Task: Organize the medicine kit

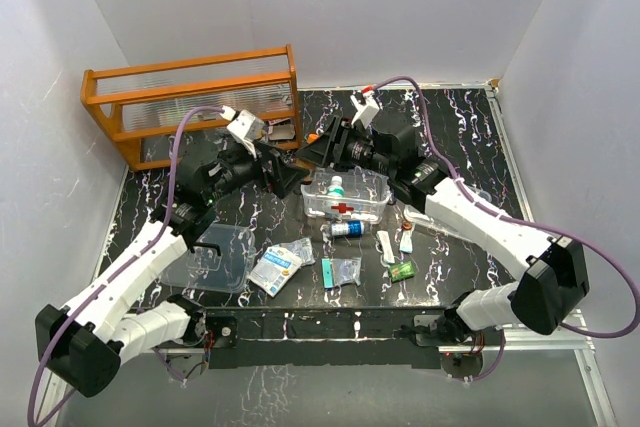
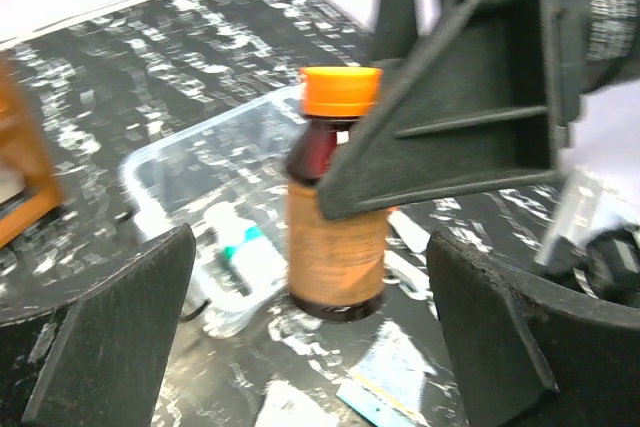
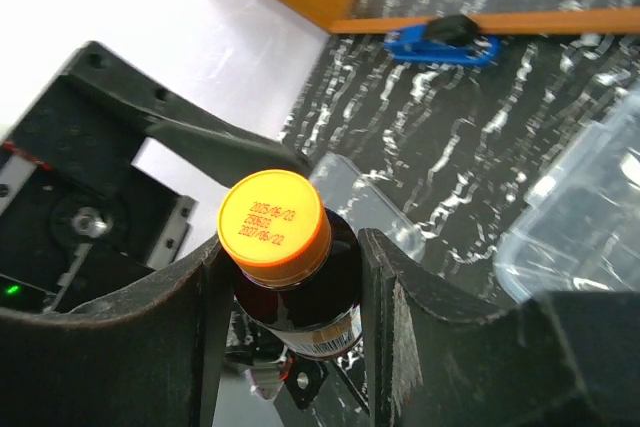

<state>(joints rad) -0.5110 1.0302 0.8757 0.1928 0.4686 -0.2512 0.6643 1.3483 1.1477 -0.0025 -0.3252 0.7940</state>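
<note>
R gripper [image 3: 292, 287] clamps brown round orange-capped bottle [image 3: 272, 225] upright toward worktop's [image 1: 480, 137] back edge, L gripper [image 2: 310, 242] gaping wide around it, prob. to lower into clear plastic medicine kit box [image 1: 320, 209].

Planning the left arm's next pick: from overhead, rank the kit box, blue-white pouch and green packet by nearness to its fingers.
1. Kit box, just right of the left fingers.
2. Blue-white pouch, toward the near edge.
3. Green packet, near edge, far right.
</note>
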